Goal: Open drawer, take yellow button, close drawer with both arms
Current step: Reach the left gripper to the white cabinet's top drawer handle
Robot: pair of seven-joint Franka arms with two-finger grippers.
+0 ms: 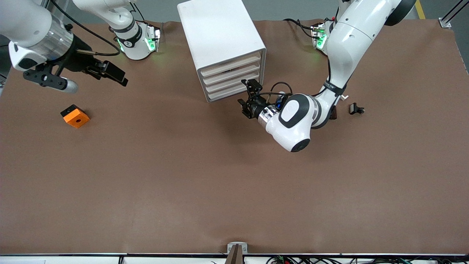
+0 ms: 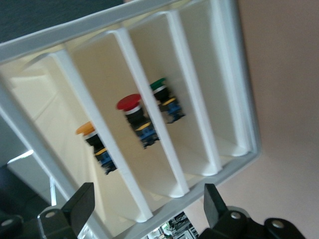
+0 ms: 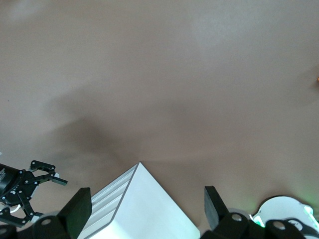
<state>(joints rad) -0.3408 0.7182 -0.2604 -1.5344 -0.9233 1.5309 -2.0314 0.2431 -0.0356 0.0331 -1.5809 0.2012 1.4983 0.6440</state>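
brown table [image 1: 220, 183] with a white drawer cabinet [image 1: 220, 40] up near the robot bases. the left gripper [image 1: 249, 99] sits right in front of the cabinet's slatted face, jaws spread wide and holding nothing. its wrist view looks through the slats: the button [image 2: 94, 144] with the orange-yellow cap is inside on one shelf, with a red-capped one [image 2: 135, 117] and a green-capped one [image 2: 164, 99] in the levels next to it. so nothing taken out yet, and opening, grabbing and closing all look still to do. the right gripper [image 1: 82, 75] is moving, up high over the right arm's end of the table, fingers apart and empty, above an orange block [image 1: 75, 116]. small black part [image 1: 356, 109] lies toward the left arm's end.
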